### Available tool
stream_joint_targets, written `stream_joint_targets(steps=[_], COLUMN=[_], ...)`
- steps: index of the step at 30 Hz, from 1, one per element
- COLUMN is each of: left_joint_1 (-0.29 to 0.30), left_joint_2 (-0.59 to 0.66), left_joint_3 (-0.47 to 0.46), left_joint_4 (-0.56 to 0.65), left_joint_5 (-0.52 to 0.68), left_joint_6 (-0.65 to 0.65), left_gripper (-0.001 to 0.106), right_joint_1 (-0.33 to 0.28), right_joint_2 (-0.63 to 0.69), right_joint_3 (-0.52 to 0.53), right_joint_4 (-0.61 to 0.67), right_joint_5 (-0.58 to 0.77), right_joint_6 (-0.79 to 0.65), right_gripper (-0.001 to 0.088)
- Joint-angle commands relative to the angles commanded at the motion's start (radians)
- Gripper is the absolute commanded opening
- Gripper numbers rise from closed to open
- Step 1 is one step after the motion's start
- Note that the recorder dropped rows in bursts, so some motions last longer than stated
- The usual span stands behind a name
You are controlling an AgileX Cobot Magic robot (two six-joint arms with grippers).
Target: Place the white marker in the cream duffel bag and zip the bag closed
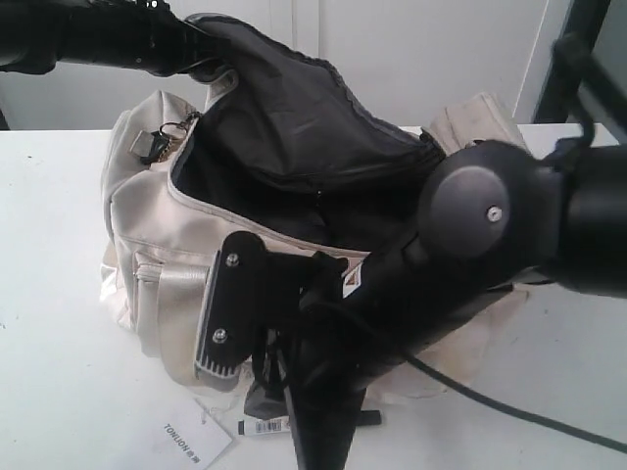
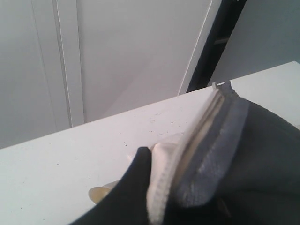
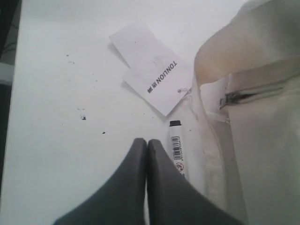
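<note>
The cream duffel bag (image 1: 147, 225) lies on the white table with its top gaping and its dark lining (image 1: 284, 108) showing. My left gripper (image 1: 201, 61) holds the far rim up. In the left wrist view it (image 2: 157, 164) is shut on the bag's cream and grey edge (image 2: 206, 126). The white marker (image 3: 178, 150) lies flat on the table against the bag's front (image 3: 262, 140), its barcode label up. My right gripper (image 3: 146, 142) is shut and empty, its tips near the marker but well above the table. The marker (image 1: 263, 427) also peeks out beside the right arm (image 1: 470, 235).
A white paper tag printed TONLION (image 3: 154, 70) (image 1: 191, 441) lies on the table just past the marker, tied to the bag by a thread. The bag's front pocket zipper (image 3: 253, 91) is close by. The right arm hides much of the bag's front.
</note>
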Motion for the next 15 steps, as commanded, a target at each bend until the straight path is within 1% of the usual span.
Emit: stream_joint_targets(steps=[2,4,10,13,15], left_joint_1=[0.0,0.0,0.0,0.0,0.0], left_joint_2=[0.0,0.0,0.0,0.0,0.0], left_joint_3=[0.0,0.0,0.0,0.0,0.0], left_joint_4=[0.0,0.0,0.0,0.0,0.0], left_joint_5=[0.0,0.0,-0.006,-0.006,-0.006], left_joint_6=[0.0,0.0,0.0,0.0,0.0], left_gripper=[0.0,0.0,0.0,0.0,0.0], right_joint_1=[0.0,0.0,0.0,0.017,0.034], right_joint_2=[0.036,0.06,0.103,0.1,0.091], right_joint_3=[0.0,0.0,0.0,0.0,0.0], right_joint_4=[0.0,0.0,-0.005,-0.034,-0.073], right_joint_5=[-0.026,-0.042,-0.065,-0.07,-0.068], right_joint_6=[-0.005,-0.048,-0.052,-0.05,-0.021], right_gripper=[0.0,0.0,0.0,0.0,0.0])
